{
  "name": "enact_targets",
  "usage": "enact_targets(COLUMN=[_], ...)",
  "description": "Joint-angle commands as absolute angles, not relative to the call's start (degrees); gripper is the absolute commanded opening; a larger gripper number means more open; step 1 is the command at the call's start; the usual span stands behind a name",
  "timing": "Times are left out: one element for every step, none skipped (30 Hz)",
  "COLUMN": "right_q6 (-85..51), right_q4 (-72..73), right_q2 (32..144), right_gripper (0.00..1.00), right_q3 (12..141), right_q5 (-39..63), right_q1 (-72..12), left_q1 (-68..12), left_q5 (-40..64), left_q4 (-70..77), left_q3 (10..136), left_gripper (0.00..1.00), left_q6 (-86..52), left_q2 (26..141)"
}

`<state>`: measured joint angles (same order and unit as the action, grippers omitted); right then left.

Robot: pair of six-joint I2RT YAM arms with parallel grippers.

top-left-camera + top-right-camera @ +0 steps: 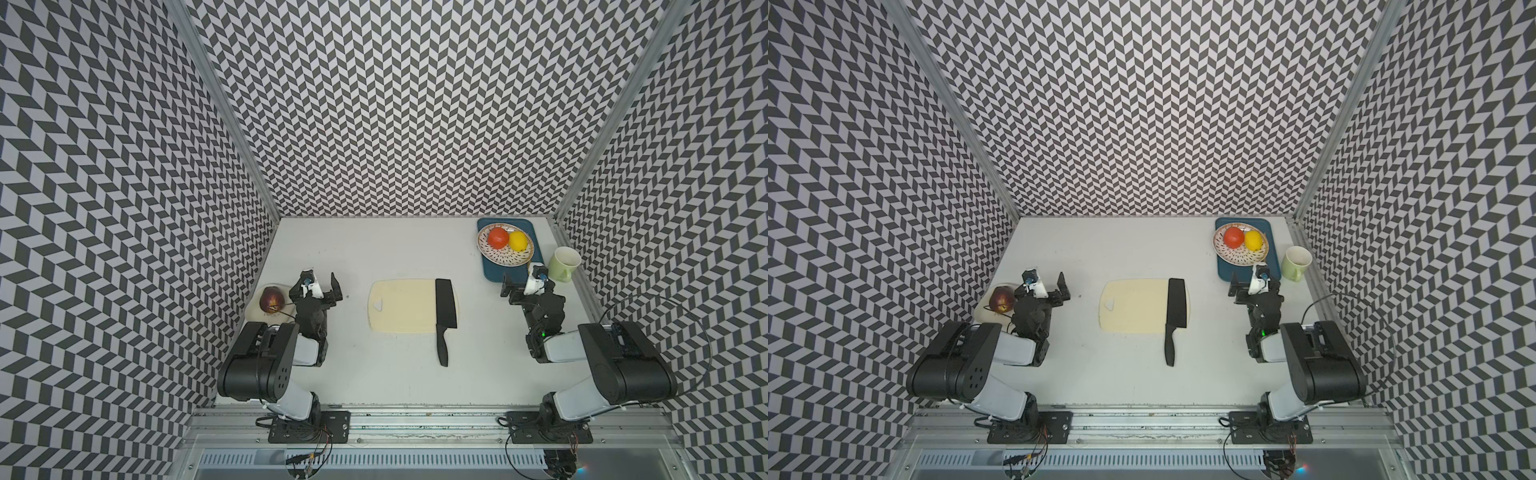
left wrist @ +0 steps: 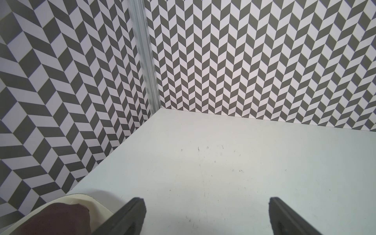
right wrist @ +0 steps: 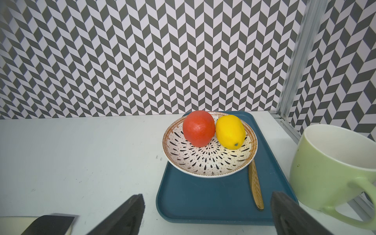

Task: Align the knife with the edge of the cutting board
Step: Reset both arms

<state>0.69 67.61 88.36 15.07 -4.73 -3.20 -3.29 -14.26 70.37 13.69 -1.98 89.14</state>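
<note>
The pale cream cutting board (image 1: 399, 305) (image 1: 1133, 305) lies flat at the table's middle in both top views. The all-black knife (image 1: 445, 307) (image 1: 1175, 307) rests with its broad blade on the board's right short end, roughly parallel to that edge. Its handle sticks out past the board's near edge onto the table. My left gripper (image 1: 322, 286) (image 2: 205, 203) hovers open left of the board, holding nothing. My right gripper (image 1: 521, 283) (image 3: 207, 200) stands open to the right of the board, over the tray's near end. The right wrist view catches the knife's blade tip (image 3: 50, 223) and a corner of the board (image 3: 16, 221).
A dark blue tray (image 1: 494, 272) (image 3: 203, 199) at the back right holds a patterned plate (image 3: 209, 160) with a red fruit (image 3: 198, 131), a lemon (image 3: 230, 131) and a thin brown utensil (image 3: 255, 183). A green mug (image 1: 564, 264) stands beside it. A cream plate (image 1: 253, 311) with a dark red fruit (image 1: 271, 300) sits by the left arm.
</note>
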Motion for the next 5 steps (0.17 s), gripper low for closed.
enact_targets(right_q6=[0.97,1.02,0.93,0.9,0.96], right_q4=[68.99,68.99,68.99,68.99,68.99], right_q2=[87.63,87.63,87.63,87.63,87.63], right_gripper=[1.0,1.0,1.0,1.0,1.0], right_q3=[15.74,15.78,15.78,15.74,15.76], right_q5=[-5.46,-5.49,-5.45,-5.41,-5.49], right_q1=[-3.34,-3.42,-3.39,-3.37,-3.37], left_q1=[-2.9,-2.78,-2.67,-2.64,-2.64], left_q5=[-13.67,-13.44,-13.22,-13.19,-13.18], left_q4=[71.98,71.86,71.78,71.78,71.85], left_q3=[14.19,14.28,14.24,14.24,14.19], left_gripper=[1.0,1.0,1.0,1.0,1.0], left_q6=[-1.19,-1.21,-1.29,-1.26,-1.37], left_q2=[88.65,88.7,88.65,88.61,88.6])
